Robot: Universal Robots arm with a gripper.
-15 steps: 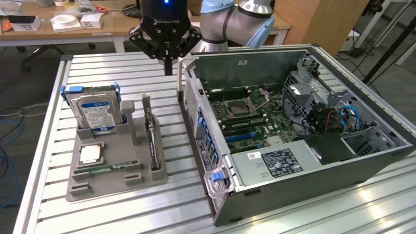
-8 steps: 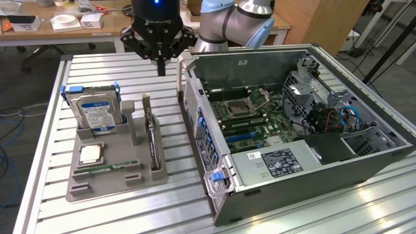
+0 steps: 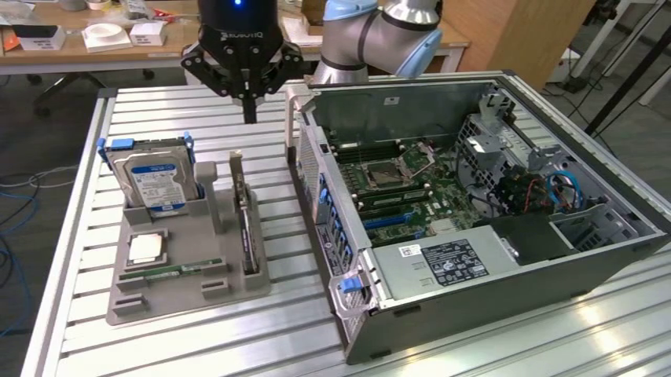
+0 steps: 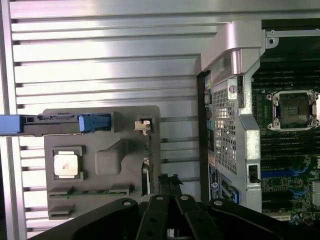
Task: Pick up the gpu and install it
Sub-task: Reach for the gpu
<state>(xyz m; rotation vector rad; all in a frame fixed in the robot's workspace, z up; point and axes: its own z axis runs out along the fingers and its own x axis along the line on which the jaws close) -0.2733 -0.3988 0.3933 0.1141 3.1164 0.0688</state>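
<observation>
Exterior view: the gripper (image 3: 250,116) is seen at the top centre of the frame, hung above the slatted table (image 3: 157,110). Its fingers are pressed together to a point and nothing is held. The gpu (image 3: 247,236) is found left of centre, stood on edge in the grey tray (image 3: 188,302), on the side of the tray nearest the case, with its metal bracket up at the far end. It is well apart from the gripper and has not been picked up. In the same tray, a hard drive (image 3: 157,184) in a blue caddy is stood upright at the upper left, a processor chip (image 3: 147,250) is laid flat below it, and a green memory stick (image 3: 173,271) is laid below that. The open computer case (image 3: 504,259) is placed over the right half of the frame, and its motherboard (image 3: 409,196) with a bare socket is exposed.

Wrist view: the gripper (image 4: 169,181) is seen closed, tips together and empty. The gpu (image 4: 146,155) is seen edge-on as a thin dark line along the tray (image 4: 125,115) edge that faces the case (image 4: 235,100). The gripper tips are seen just beside that line, on the case side. The hard drive (image 4: 60,123), processor chip (image 4: 67,164) and memory stick (image 4: 90,191) are seated in the tray on the gpu's other side.
</observation>
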